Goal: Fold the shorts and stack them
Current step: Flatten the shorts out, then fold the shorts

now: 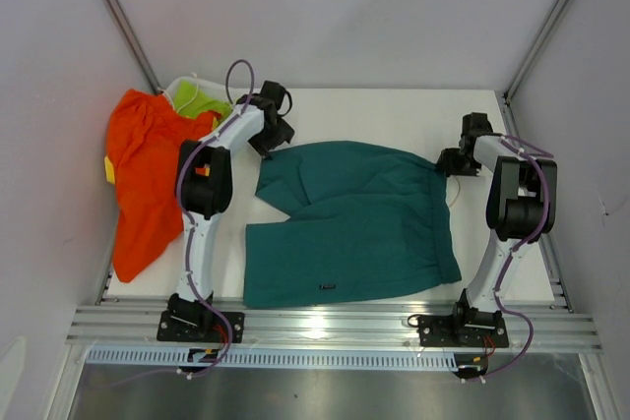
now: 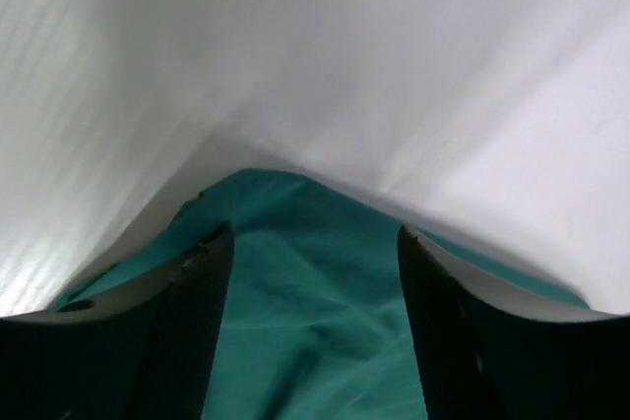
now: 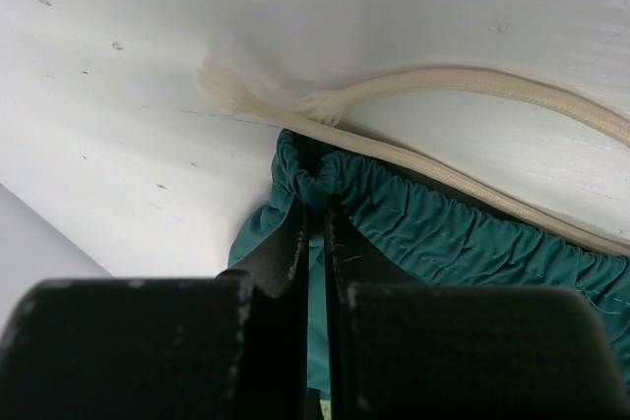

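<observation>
The teal shorts (image 1: 354, 223) lie spread across the middle of the table, waistband to the right. My left gripper (image 1: 277, 137) stands at the far-left leg corner; in the left wrist view it (image 2: 315, 243) is open, with teal cloth (image 2: 315, 322) lying between and under the fingers (image 2: 187, 292). My right gripper (image 1: 448, 162) is at the far waistband corner and, in the right wrist view, it (image 3: 315, 209) is shut on the gathered teal waistband (image 3: 443, 233). The white drawstring (image 3: 472, 81) trails on the table just beyond. The orange shorts (image 1: 143, 179) lie crumpled at the left edge.
A lime-green pair (image 1: 202, 102) sits in a white bin (image 1: 180, 89) at the back left, behind the orange pair. A yellow scrap (image 1: 108, 169) shows at the orange pair's left side. Grey walls close in on both sides; an aluminium rail (image 1: 335, 327) runs along the near edge.
</observation>
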Robot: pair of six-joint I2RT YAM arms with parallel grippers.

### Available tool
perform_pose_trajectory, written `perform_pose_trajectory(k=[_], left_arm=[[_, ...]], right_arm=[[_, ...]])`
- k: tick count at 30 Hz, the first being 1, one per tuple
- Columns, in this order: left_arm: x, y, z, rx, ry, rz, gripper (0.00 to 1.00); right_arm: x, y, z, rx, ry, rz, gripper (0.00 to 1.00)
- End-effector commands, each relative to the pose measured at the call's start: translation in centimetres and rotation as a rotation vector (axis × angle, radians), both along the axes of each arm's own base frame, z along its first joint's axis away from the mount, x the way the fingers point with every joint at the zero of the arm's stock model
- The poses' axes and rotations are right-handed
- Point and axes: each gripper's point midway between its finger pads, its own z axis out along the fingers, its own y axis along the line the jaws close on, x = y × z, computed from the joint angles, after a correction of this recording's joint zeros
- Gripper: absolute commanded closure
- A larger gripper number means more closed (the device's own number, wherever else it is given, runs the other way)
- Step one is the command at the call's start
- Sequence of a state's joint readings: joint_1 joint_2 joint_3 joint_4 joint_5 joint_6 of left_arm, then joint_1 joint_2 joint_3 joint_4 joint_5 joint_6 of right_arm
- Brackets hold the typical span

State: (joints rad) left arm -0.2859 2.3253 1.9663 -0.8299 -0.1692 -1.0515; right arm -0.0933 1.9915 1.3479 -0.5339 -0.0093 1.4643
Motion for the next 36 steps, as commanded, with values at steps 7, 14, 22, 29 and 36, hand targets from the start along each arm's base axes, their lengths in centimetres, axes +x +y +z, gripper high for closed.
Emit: perform_pose_trajectory(k=[7,14,22,29,36], left_arm=[[1.7,3.7,7.7,0.235,-0.134,-0.056,0.24],[-0.8,2.3,6.7,0.275,-0.055,-0.138,0.28],[-0.4,1.8,4.4,0.341,-0.030,-0.249,0.29],[-0.4,1.9,2.9,0.310,-0.013,-0.270,0.32],[0.0,2.3,2.1,0.343,-0.015,-0.332,0.33]], right_arm=[[-0.8,-1.4,-0.7,-0.052,0.028,0.005,1.00],[-0.6,-1.4,-0.6,-0.049,0.023,0.001,1.00],[-0.8,-1.2,-0.3,-0.046,0.020,0.012,1.00],[-0.6,-1.5,-0.1,-0.053,0.011,0.013,1.00],[-0.5,-1.6,-0.2,-0.050,0.008,0.011,1.00]])
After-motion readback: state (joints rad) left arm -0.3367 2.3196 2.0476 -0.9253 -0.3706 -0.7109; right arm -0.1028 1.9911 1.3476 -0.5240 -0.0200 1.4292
